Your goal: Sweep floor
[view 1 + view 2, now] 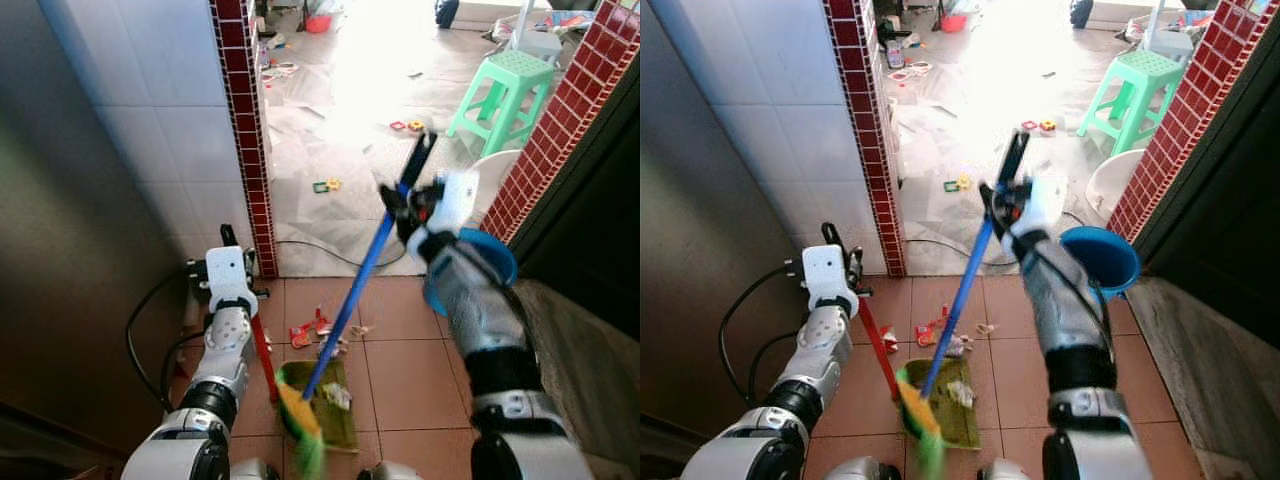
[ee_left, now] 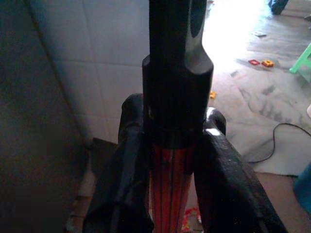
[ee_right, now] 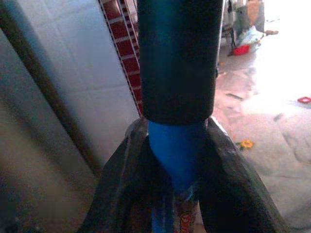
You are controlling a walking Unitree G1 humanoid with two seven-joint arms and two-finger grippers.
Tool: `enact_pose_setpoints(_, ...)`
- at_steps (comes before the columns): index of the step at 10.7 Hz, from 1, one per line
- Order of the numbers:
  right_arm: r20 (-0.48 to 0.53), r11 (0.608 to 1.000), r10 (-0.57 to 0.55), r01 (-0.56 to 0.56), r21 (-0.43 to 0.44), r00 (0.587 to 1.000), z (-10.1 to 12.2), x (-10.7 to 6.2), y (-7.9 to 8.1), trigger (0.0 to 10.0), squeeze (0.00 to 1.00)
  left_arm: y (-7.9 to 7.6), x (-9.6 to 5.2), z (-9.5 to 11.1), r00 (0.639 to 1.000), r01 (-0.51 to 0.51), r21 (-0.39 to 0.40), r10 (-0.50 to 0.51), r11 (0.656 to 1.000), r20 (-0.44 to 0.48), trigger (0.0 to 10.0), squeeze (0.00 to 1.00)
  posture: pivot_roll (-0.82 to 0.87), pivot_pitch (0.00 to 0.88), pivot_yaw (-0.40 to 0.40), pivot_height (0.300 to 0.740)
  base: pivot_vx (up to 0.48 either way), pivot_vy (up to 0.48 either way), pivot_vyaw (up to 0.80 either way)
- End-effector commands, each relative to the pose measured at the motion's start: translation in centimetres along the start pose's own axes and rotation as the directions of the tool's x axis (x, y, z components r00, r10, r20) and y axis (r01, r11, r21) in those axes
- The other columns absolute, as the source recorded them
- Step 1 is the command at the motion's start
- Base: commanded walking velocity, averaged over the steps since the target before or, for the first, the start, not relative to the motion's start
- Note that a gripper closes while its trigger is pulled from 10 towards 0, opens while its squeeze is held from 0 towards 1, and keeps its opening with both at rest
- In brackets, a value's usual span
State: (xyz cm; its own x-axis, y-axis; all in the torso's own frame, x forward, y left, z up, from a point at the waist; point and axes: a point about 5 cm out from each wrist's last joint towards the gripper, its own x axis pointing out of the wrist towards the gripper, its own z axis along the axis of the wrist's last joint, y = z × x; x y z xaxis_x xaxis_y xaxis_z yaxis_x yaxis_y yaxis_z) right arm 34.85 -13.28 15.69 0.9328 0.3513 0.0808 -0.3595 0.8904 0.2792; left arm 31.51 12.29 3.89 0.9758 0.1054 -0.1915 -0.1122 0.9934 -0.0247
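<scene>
a blue broom (image 1: 365,265) is gripped near its black top by the right hand (image 1: 405,205), both fingers (image 3: 228,189) clenched on the smooth round shaft. the yellow-green bristles (image 1: 300,425) move in the air above the near left edge of a green dustpan (image 1: 335,405), which lies flat on the terracotta floor (image 1: 400,370). the pan's red handle (image 1: 264,355) stands upright and is grasped by the left hand (image 1: 232,265), fingers (image 2: 121,194) closed around its ribbed red stem below a black cap.

red and pale scraps (image 1: 320,330) lie on the tiles just beyond the pan's far side, with some litter already in the pan. more scraps (image 1: 327,185) are scattered well apart on the grey sheeting past the red brick pillar (image 1: 245,120).

the scraps look light and thin, so a quick stroke would likely flick them past the pan or under its lip. the tile is glossy, and the pan could slide if pushed by the bristles. a black cable (image 1: 330,255) runs across the floor near the pillar and could be snagged. the mint plastic stool (image 1: 505,90) is well clear.
</scene>
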Motion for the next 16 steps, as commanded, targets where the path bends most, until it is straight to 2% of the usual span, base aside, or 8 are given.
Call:
enact_pose_setpoints(1, 0.106, 0.998, 0.052, -0.057, 0.042, 0.993, 2.7, 0.7, 1.0, 10.0, 0.0, 0.1, -0.7, -2.3, 0.993, 0.008, 0.027, -0.004, 1.0, -0.122, 10.0, 0.0, -0.1, 0.0, 0.021, 0.74, 0.0, 0.0, 0.0)
enact_pose_setpoints(4, 0.216, 0.975, 0.162, -0.123, -0.187, 0.963, 6.3, 0.9, 2.4, 10.0, 0.0, 0.0, -0.8, -2.4, 0.991, 0.005, 0.031, -0.001, 1.0, -0.136, 10.0, 0.0, -0.1, 0.0, 0.021, 0.74, 0.0, 0.0, 0.0)
enact_pose_setpoints(6, 0.259, 0.945, 0.136, -0.046, -0.323, 0.956, 7.4, 0.7, 1.3, 10.0, 0.0, -0.1, -0.8, -2.5, 0.99, 0.008, 0.03, -0.003, 1.0, -0.141, 10.0, 0.0, -0.1, 0.0, 0.017, 0.74, 0.0, 0.0, 0.0)
enact_pose_setpoints(8, 0.242, 0.92, 0.083, 0.019, -0.39, 0.967, 6.8, 0.4, 0.2, 10.0, 0.0, -0.1, -0.8, -2.5, 0.99, 0.014, 0.029, -0.01, 0.999, -0.142, 10.0, 0.0, -0.1, 0.0, 0.017, 0.74, 0.0, 0.0, 0.0)
enact_pose_setpoints(10, 0.155, 0.881, -0.076, 0.139, -0.452, 0.985, 4.2, 0.0, -2.0, 10.0, 0.0, -0.2, -0.8, -2.4, 0.99, 0.017, 0.029, -0.013, 0.999, -0.137, 10.0, 0.0, -0.1, 0.0, 0.015, 0.74, 0.0, 0.0, 0.0)
enact_pose_setpoints(12, 0.093, 0.877, -0.202, 0.222, -0.426, 0.975, 1.0, -1.0, -3.3, 10.0, 0.0, -0.1, -0.8, -2.4, 0.992, 0.006, 0.023, -0.003, 1.0, -0.13, 10.0, 0.0, -0.09, 0.0, 0.011, 0.74, 0.0, 0.0, 0.0)
enact_pose_setpoints(14, 0.04, 0.912, -0.216, 0.217, -0.349, 0.975, -0.8, -1.0, -2.6, 10.0, 0.0, -0.1, -0.8, -2.2, 0.994, 0.012, 0.002, -0.011, 1.0, -0.111, 10.0, 0.0, -0.09, 0.0, 0.011, 0.74, 0.0, 0.0, 0.0)
enact_pose_setpoints(16, 0.054, 0.955, -0.182, 0.19, -0.229, 0.982, -0.7, -0.4, -1.6, 10.0, 0.0, -0.2, -0.8, -2.2, 0.993, 0.027, 0.0, -0.027, 1.0, -0.113, 10.0, 0.0, -0.09, 0.0, 0.015, 0.74, 0.0, 0.0, 0.0)
